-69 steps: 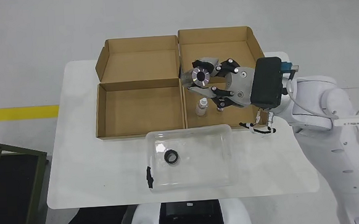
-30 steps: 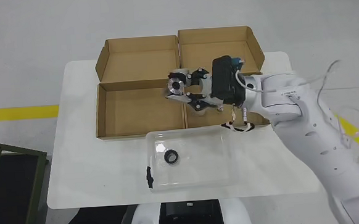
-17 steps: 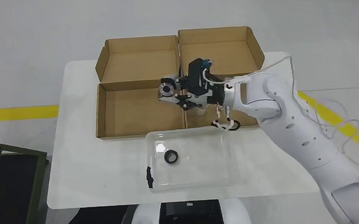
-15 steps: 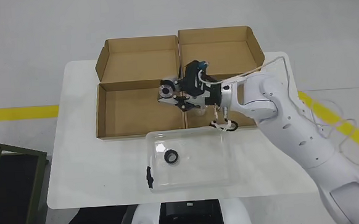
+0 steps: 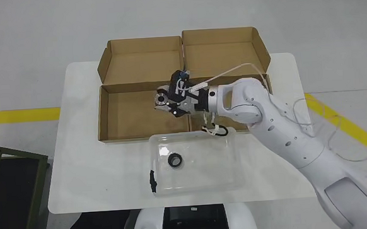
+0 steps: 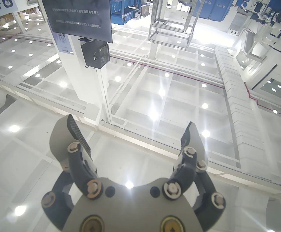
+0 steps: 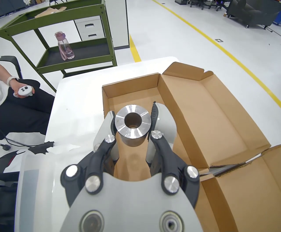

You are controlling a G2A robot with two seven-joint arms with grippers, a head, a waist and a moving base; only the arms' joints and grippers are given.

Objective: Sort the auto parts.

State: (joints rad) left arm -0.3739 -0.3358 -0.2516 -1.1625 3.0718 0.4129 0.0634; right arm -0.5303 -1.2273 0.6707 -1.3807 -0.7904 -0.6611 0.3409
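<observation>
Left hand (image 6: 130, 122): spread wide, holding nothing, aimed at the ceiling, apparently parked out of the way.
Left cardboard box (image 5: 130, 114): lid open, seemingly the drop spot.
Right hand (image 7: 133, 119): clamped on the metal bushing (image 7: 132, 134), hanging over that box.
Clear tub (image 5: 225, 175): one black ring (image 5: 175, 160).
Right cardboard box (image 5: 227, 52): floor mostly hidden beneath the arm.

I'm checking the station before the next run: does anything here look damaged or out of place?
A ragged black patch on the rim of the clear bin, towards the robot's left, looks like tape over a crack. Otherwise nothing stands out: the right gripper holds the metal cylinder over the left cardboard box.
</observation>
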